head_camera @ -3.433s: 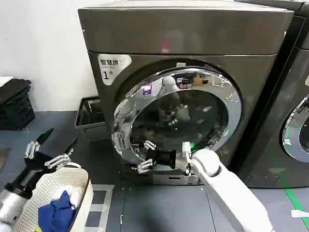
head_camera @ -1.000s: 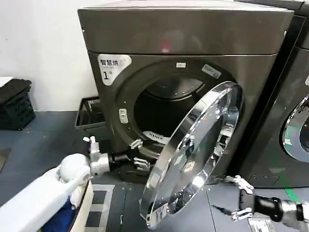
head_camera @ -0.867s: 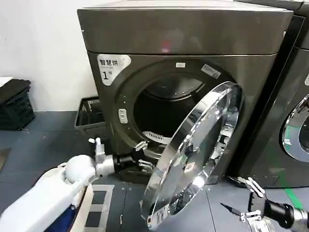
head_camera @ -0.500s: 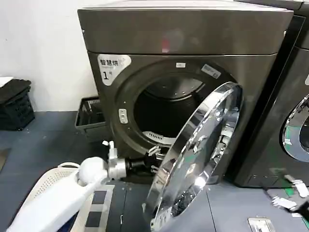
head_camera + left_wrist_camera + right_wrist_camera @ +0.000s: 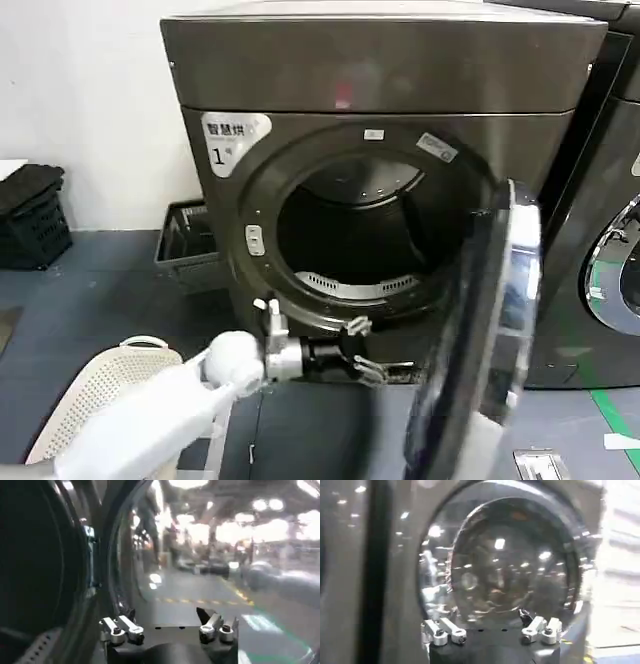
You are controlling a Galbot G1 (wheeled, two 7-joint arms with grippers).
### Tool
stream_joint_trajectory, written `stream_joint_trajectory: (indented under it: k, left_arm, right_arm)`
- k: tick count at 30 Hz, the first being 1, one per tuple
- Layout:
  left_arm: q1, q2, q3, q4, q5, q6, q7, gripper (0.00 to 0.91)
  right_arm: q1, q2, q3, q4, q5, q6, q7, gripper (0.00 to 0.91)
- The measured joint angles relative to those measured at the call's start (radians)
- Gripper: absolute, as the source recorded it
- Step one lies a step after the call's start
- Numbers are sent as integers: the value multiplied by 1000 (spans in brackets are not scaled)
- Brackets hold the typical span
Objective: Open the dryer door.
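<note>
The bronze-grey dryer [image 5: 380, 70] with its "1" sticker stands in the middle of the head view, its drum mouth [image 5: 355, 235] uncovered. The dryer door [image 5: 490, 340] is swung far out to the right and shows nearly edge-on, dark inner face toward the drum. My left gripper [image 5: 378, 366] reaches low across the front, open and holding nothing, its fingertips close to the door's inner face. In the left wrist view the left gripper [image 5: 165, 619] points at the door's tinted glass [image 5: 210, 570]. My right gripper [image 5: 481, 620] is open and faces a chrome-rimmed round door [image 5: 515, 555]; whose door it is I cannot tell.
A darker machine [image 5: 610, 250] stands right beside the dryer, just behind the open door. A grey crate [image 5: 185, 240] sits against the dryer's left side and a black crate [image 5: 30, 215] by the wall. A white laundry basket [image 5: 95, 395] is at my lower left.
The door has swung from half open to wide open and edge-on, with my left gripper moving right behind it. My right gripper has drawn back to the right, out of the head view.
</note>
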Motion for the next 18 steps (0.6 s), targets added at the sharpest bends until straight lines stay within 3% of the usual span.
stream_joint_trajectory:
  k: [7,13,18]
  left_arm:
    - [-48,-69,65,34,49,-56,-29,907]
    - [-84,-134,109,75,46,-82,-82,907]
    - [-114,-192,154,120,69,-92,-157,907]
  right_arm:
    - [-39,-10,128,85,3,-56,119,907]
    - [-55,-55,255,134,108,-145,241,907]
    - [-84,-78,354,136,151,-114,253,907]
